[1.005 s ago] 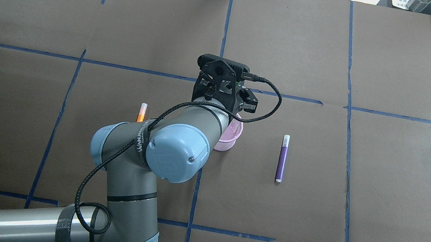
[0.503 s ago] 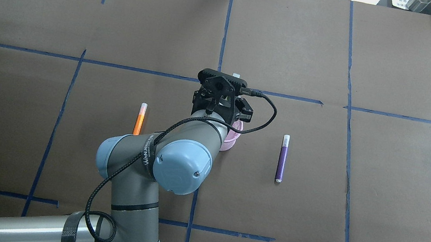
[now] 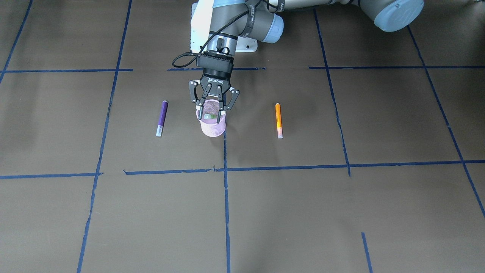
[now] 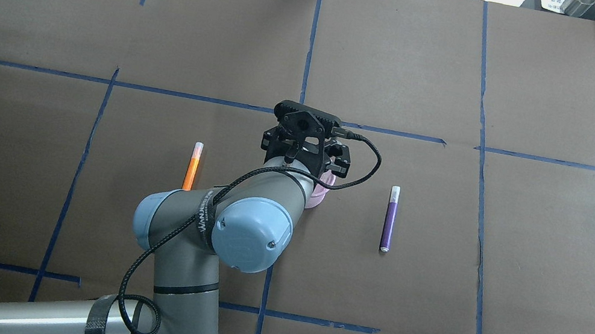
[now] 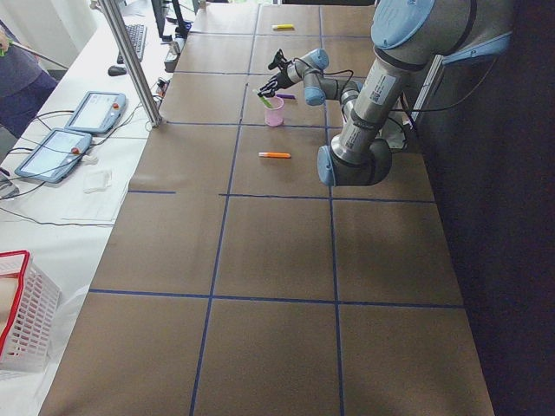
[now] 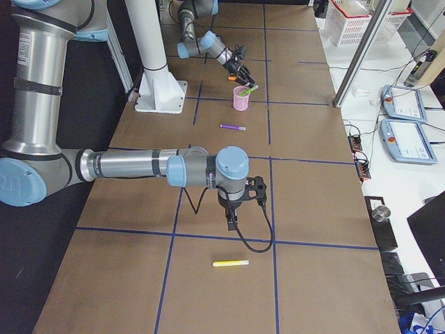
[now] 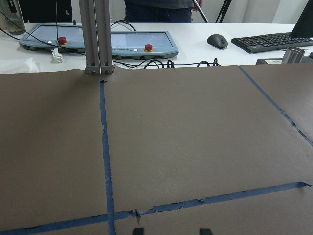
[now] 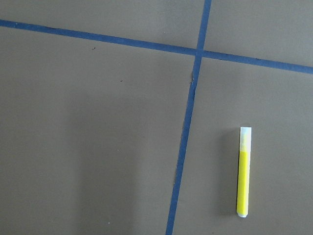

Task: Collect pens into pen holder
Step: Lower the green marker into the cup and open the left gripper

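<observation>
We note green pen [image 3: 209, 116] in cup [image 3: 213, 129], left claw [image 3: 211, 112] wide above it; purple pen [image 3: 162, 118] and orange pen [image 3: 279, 120] beside cup await collection.

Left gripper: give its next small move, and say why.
Probably lift the left gripper straight up. Its fingers stand open at the rim of the pen holder, the green pen sits inside, and the orange pen and purple pen lie outside it.

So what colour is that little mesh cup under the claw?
The pen holder is pink; the front-facing view shows it best.
</observation>
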`<state>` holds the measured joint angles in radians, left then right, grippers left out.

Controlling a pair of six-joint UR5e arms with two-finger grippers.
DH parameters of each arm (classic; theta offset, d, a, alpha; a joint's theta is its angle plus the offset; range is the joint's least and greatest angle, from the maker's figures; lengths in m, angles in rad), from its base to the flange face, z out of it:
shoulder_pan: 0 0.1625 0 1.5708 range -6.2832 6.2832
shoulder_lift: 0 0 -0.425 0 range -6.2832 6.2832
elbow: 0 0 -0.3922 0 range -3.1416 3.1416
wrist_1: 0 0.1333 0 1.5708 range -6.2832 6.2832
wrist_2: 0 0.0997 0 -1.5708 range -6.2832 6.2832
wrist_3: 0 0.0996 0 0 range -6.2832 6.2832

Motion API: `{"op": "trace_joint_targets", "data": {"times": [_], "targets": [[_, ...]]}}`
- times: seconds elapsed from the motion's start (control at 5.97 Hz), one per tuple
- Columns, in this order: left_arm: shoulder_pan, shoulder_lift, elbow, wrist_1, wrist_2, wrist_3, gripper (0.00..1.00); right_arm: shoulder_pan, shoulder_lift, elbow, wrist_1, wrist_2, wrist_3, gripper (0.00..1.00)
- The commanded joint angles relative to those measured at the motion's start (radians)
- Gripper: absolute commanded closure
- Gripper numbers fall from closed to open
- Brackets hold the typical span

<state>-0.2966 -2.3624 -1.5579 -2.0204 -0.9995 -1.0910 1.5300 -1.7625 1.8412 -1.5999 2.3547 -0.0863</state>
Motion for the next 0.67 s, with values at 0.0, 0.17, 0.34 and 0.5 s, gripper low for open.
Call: {"op": "trace_joint_targets", "data": {"times": [0.0,0.17,0.34,0.5], "targets": [[-0.006,0.002,-0.052,0.015,-0.104,0.002,0.01,0.001,0.0,-0.002,-0.002,0.0,-0.001,0.0],[-0.027,0.011,-0.094,0.066,-0.201,0.002,0.01,-0.001,0.0,-0.002,0.0,0.002,-0.003,0.0],[-0.077,0.018,-0.153,0.268,-0.34,0.002,0.01,0.001,-0.008,-0.002,-0.002,0.0,-0.004,0.0],[-0.148,0.052,-0.21,0.384,-0.516,0.002,0.01,0.001,-0.018,-0.005,-0.002,-0.002,-0.01,0.0]]}}
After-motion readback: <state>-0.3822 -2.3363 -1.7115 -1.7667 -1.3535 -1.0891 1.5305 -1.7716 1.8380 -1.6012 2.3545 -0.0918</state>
